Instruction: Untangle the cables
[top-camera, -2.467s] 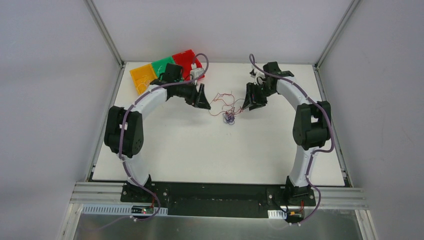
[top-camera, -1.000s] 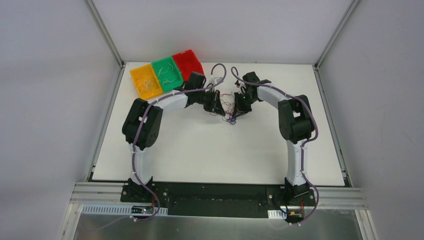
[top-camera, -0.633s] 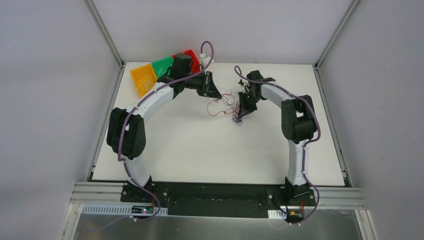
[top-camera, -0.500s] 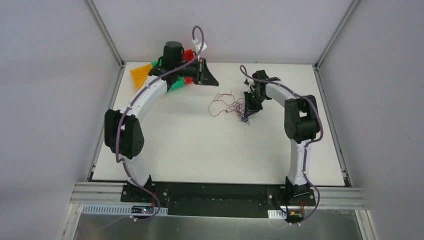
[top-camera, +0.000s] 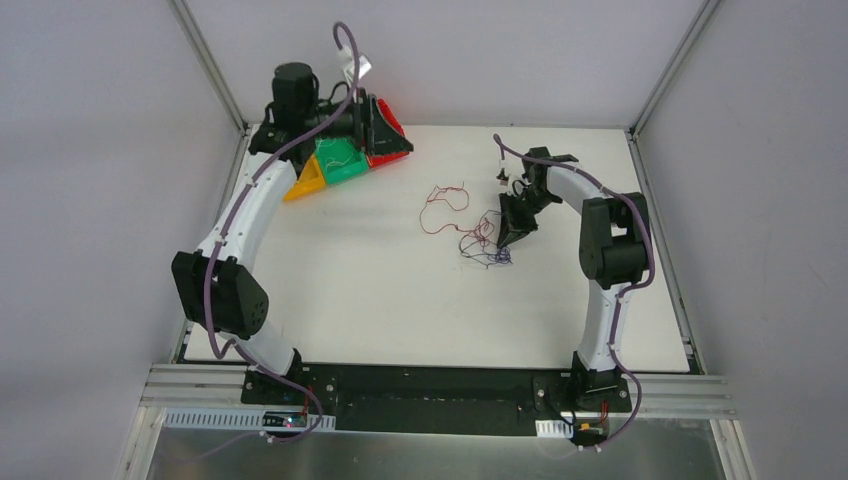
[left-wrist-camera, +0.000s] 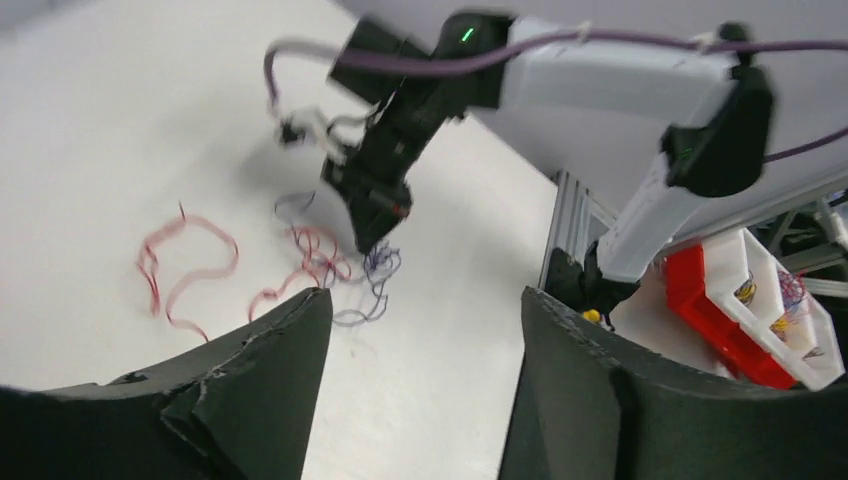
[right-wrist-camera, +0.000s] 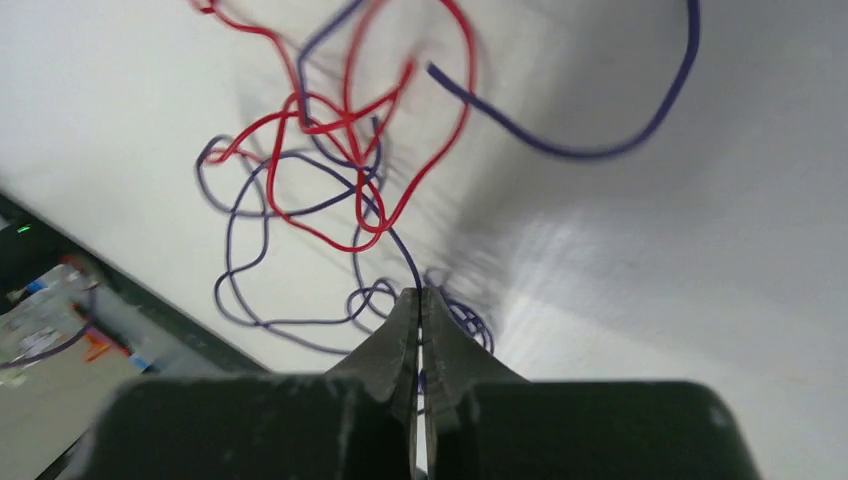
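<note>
The cables lie mid-table: a red cable in loose loops and a purple-blue cable curled beside it, still crossing each other. In the right wrist view the red cable and the purple-blue cable overlap on the white table. My right gripper is low at the tangle, shut on a purple-blue strand. My left gripper is raised at the back left over the bins, open and empty. From there it sees the red loops and the right gripper.
Three bins stand at the back left: orange, green with thin wires in it, and red. The left arm hangs over them. Metal frame posts rise at the back corners. A red tray shows beyond the table's edge.
My left arm has lifted away from the tangle. My right gripper has dragged the purple-blue cable rightward and nearer, stretching the tangle apart.
</note>
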